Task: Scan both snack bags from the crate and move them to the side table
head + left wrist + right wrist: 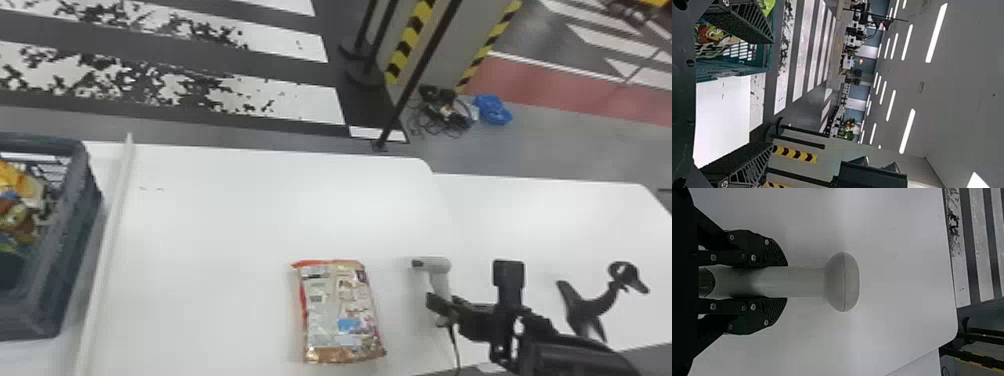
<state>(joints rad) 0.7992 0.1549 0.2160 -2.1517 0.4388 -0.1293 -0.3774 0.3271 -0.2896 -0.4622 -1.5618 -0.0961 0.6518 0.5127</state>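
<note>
From where I stand, the right gripper [785, 282] has its fingers [774, 255] closed on the handle of a pale scanner [842, 282], one on each side of it. They stand apart by just the width of that handle, and the scanner's head juts out beyond them, its dark nose turned left, toward the snack bag. The left gripper [772, 93] has its fingers spread wide with nothing between them, over by the crate [75, 215].

The snack bag [340, 310] lies flat on the near part of the white worktop [225, 225], just left of the scanner and touched by neither gripper. A panelled, printed face is up; I can't pick out a barcode on it. To the right of the scanner is a dark, curved stand [582, 310]. At the far left, past a pale raised strip [117, 210], the crate holds several colourful packets, and I can't tell which of them is wanted.

I'd judge this to be the scanning of one bag, with the move to the side table to come. If the reading isn't done, the next move wants the scanner's nose aimed squarely at the code, clear of the bag's crinkled, shiny film, which could throw back glare
</note>
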